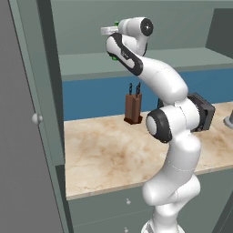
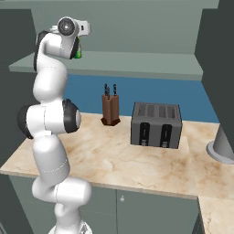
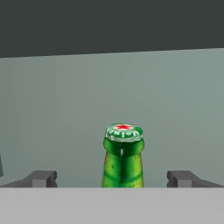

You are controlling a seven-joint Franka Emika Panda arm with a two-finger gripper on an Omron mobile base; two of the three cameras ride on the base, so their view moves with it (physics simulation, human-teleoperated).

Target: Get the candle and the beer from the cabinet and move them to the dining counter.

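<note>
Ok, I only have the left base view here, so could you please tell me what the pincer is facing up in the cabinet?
Observer: In the hand view, the beer stands upright, its capped neck centred between the open pincer tips, ungripped.
Operator: Thank you. And what is the dark box behind the arm?
Observer: The right base view shows a toaster standing to the right of the knife block.
</note>
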